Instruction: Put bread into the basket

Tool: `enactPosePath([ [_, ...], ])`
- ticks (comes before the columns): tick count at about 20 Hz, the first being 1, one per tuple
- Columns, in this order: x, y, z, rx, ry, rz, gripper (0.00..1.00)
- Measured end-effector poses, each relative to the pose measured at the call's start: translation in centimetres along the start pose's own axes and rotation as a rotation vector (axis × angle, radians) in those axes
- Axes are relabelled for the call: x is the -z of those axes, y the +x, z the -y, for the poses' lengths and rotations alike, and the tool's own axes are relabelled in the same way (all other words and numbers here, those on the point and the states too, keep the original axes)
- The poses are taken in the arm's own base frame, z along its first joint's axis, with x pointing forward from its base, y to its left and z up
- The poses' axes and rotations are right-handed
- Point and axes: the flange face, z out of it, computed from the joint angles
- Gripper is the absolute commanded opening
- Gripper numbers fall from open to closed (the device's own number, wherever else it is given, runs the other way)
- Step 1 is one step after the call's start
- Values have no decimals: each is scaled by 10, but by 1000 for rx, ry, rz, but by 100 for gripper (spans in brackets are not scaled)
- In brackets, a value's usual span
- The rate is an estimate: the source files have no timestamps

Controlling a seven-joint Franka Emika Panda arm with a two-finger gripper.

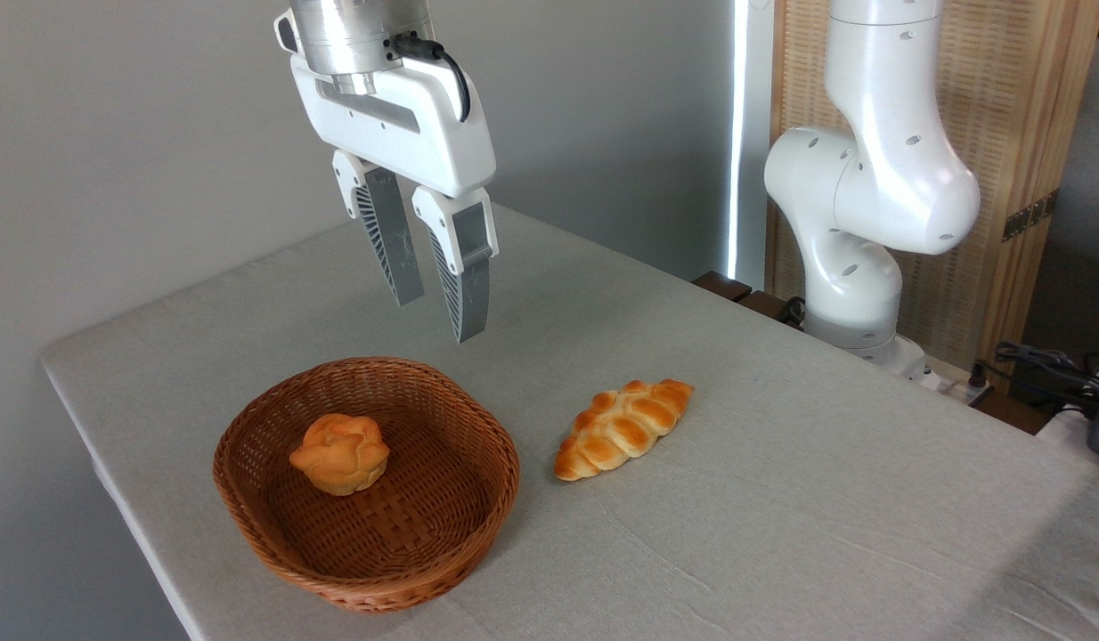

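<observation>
Two baked things on this table, and only one of them is the job. The long braided golden-brown loaf (623,428) lies flat on the grey cloth-covered table (781,534), just beside the right side of the round reddish-brown wicker basket (247,499), not touching the rim as far as the shot shows. The small round knotted orange bun (340,453) already sits inside the basket, left of centre.

The white two-finger gripper (435,319) hangs in the air above the basket's back edge, fingers pointing down with a wide gap between them and nothing in them. So this reads as the very start: loaf untouched, reach not yet made.

Next move probably calls for swinging right, lining up over the middle of the loaf, staying as wide open as it is now and coming down across the short width rather than along the braid. Then lift and drop it into the free space to the right of the bun.

Count: one loaf, one bun, one basket, one arm.
</observation>
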Motion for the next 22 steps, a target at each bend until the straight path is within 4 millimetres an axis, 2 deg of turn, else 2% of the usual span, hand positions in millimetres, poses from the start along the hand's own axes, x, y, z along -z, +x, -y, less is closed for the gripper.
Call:
enactPosePath([
  [10,-2,-1,0,0,-8,9,100],
  [14,-19,-7,-6,0,-33,40,100],
  [19,-50,-46,-39,1,-33,49,100],
  [22,-79,-76,-65,2,-41,63,100],
])
